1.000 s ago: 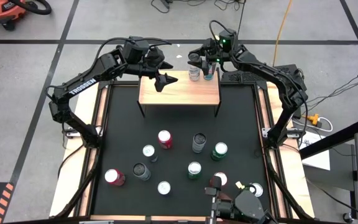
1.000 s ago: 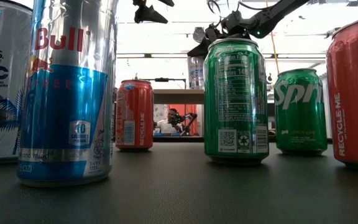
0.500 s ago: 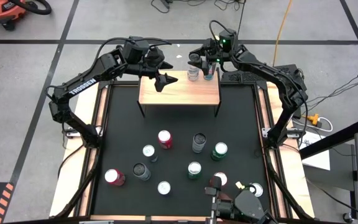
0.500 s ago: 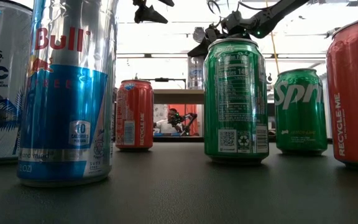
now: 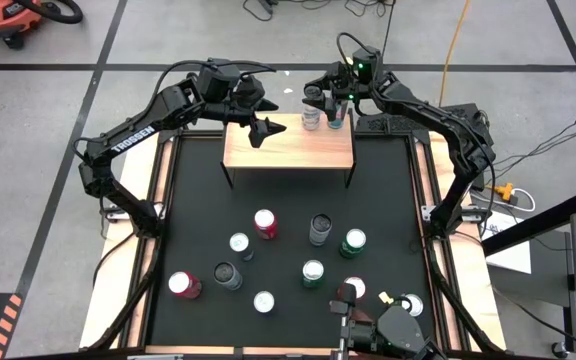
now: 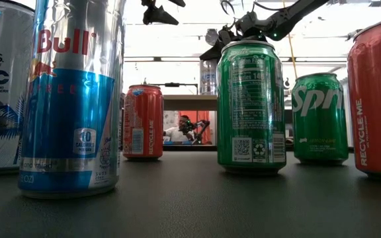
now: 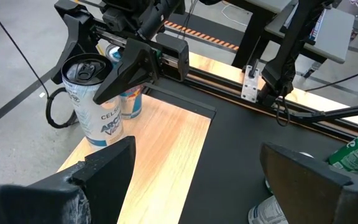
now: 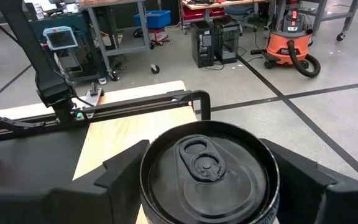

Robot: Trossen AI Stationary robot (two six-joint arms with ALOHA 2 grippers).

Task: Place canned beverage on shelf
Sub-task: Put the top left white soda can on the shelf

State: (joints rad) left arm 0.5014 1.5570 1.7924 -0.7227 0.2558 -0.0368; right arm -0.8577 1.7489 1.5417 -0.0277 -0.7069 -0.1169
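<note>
Almost nothing has changed over the last second: the black table [image 5: 193, 200], both arms and every can sit where they sat. The only difference we can make out is none in position, so the placement has stalled at its final stage rather than moved on.

The small light-wood shelf on thin black legs [image 5: 293, 150] lies directly under both grippers, at the table's far end.

The right gripper [image 5: 318, 103] is over the shelf's far edge. Its two dark fingers [image 8: 120, 171] are closed against the sides of the tall white can with a black top [image 7: 92, 102], one on each side. The can stands upright between those fingers, and in the left wrist view its base looks to be resting on the wood near the far corner. We judge the can already set down but not yet let go.

Just beyond the right gripper, on the side away from the left arm, a second can with blue and orange print [image 7: 129, 102] stands on the same board, close to the held one.

The left gripper [image 5: 266, 130] hovers over the shelf's near-left part, fingers spread wide, holding nothing, well clear of the white can.

A red can [image 5: 265, 223] and other loose cans wait on the table well apart from both grippers.

For the task this means only the release and the lift away remain. The tight spacing to the neighbouring can is the risk as the fingers part.
</note>
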